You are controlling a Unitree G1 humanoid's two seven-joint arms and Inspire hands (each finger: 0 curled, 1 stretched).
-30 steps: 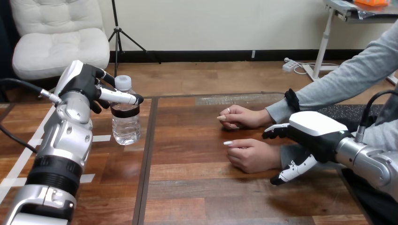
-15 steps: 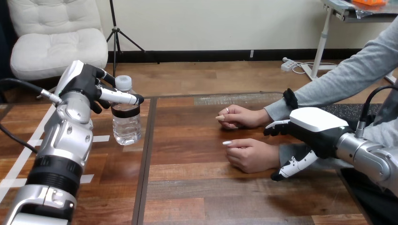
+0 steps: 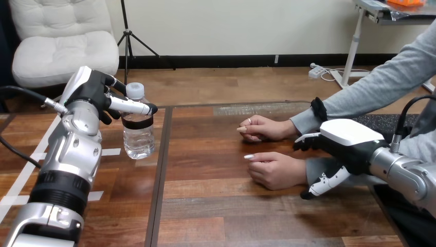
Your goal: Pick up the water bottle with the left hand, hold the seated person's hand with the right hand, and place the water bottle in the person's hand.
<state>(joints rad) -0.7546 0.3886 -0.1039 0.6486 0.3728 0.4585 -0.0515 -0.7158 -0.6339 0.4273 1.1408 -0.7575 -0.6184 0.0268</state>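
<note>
My right hand (image 3: 345,146) is spread, thumb and fingers on either side of the wrist behind the person's nearer hand (image 3: 277,170), which rests curled on the worktop (image 3: 221,216); I can't tell if they touch. Farther out at the left, my left hand (image 3: 95,95) pinches the bottle (image 3: 138,136) near its neck. The bottle stands upright on the worktop, well apart from the person's farther hand (image 3: 265,127).

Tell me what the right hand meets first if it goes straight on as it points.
Probably the person's nearer hand, at its wrist: the right hand points left toward it, though depth is unclear.
</note>
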